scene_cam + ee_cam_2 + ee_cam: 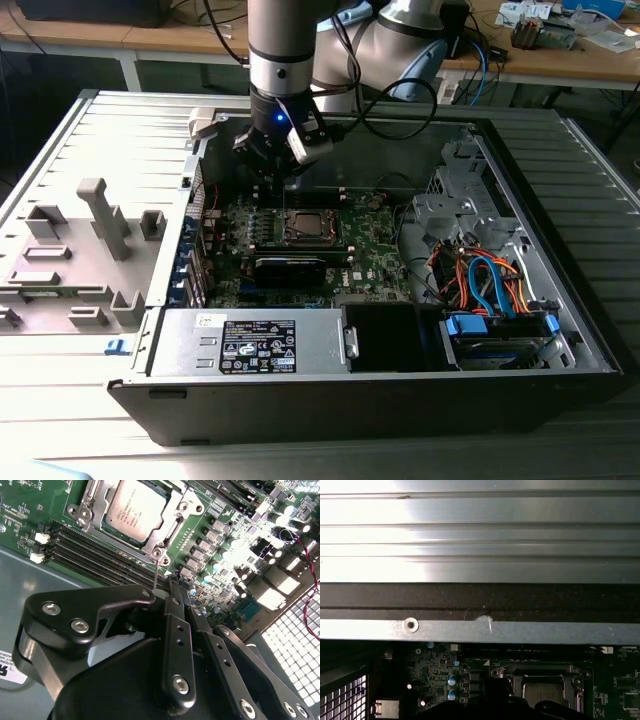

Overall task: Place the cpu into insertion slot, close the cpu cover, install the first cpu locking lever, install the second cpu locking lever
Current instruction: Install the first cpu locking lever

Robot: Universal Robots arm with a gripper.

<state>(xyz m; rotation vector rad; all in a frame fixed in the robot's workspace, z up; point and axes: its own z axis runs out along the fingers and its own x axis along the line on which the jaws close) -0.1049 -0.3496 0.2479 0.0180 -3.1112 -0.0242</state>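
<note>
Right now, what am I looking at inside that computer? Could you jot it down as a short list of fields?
Setting: open computer case lying on a table
Chip: cpu seated in the insertion slot
Cover: cpu cover lies down around the chip
Lever: thin metal rod rises beside the slot's corner
End effector: gripper fingers close together, just by that rod
Board: green circuit board

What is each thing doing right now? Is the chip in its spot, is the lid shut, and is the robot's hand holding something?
cpu: sitting in the insertion slot.
cpu cover: shut flat around the chip.
hand: fingers together, pinching a thin locking lever beside the slot.
computer case: side open.
</note>
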